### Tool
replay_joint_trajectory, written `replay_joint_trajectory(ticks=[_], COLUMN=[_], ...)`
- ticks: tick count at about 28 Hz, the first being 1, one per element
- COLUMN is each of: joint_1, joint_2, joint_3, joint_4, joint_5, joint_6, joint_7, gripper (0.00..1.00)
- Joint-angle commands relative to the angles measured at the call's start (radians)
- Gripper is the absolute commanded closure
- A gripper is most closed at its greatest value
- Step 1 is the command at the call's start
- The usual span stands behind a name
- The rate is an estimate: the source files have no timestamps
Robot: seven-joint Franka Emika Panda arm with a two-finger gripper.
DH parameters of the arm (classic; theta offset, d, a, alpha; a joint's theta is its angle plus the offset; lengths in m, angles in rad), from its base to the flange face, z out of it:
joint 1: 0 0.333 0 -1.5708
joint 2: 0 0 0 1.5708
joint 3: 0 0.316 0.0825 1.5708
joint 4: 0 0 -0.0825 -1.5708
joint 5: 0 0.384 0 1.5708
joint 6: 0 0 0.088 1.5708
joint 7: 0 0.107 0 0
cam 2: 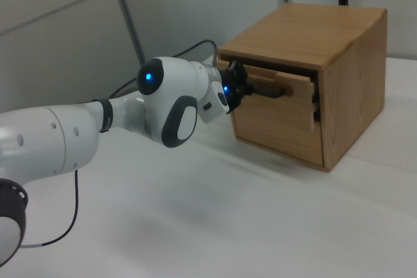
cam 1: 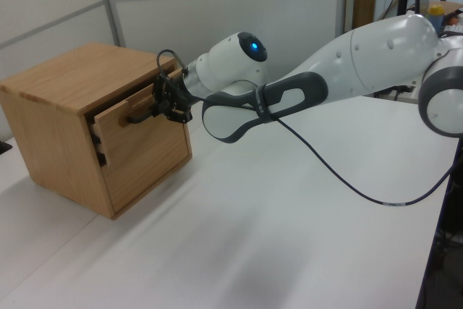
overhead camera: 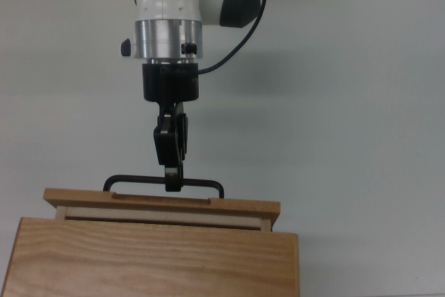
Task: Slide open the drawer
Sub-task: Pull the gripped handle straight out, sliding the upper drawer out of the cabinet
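White counter (cam 1: 275, 251) spread wide under everything, bare around the cabinet. White Franka arm (cam 1: 376, 56) stretched level across it from the left view's right toward the wooden cabinet (cam 1: 54, 117), with a black cable (cam 1: 340, 179) drooping from the wrist. Cabinet standing on the counter at the left view's left, grained top panel (overhead camera: 149, 259) filling the bottom of the top view. Upper drawer (overhead camera: 163, 208) pulled partway out of the cabinet front, its front panel standing clear of the cabinet face, a strip of pale inner wall visible behind it in the top view and a dark gap at its side in the left view. Lower drawer front (cam 1: 148, 161) flush with the cabinet. Gripper (overhead camera: 173, 184) at the middle of the thin black bar handle (overhead camera: 201, 184), pointing straight at the drawer front; jaws clenched on the handle, stacked one over the other in the top view. Same grasp seen in the right view, gripper (cam 2: 240, 90) against the handle (cam 2: 273, 93), drawer (cam 2: 280, 81) jutting from the cabinet toward the arm.
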Motion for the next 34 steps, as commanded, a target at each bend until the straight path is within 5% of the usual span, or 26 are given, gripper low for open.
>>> replay_joint_trajectory(ticks=[1, 21, 34], joint_1=[0.022, 0.022, 0.019], joint_2=[-0.092, -0.250, -0.342], joint_3=[-0.032, -0.030, -0.030], joint_4=[-0.163, -0.372, -0.388], joint_5=[0.015, 0.015, 0.016], joint_6=[-0.029, -0.029, -0.113], joint_7=[0.001, -0.017, -0.013], gripper=[1.00, 1.00, 1.00])
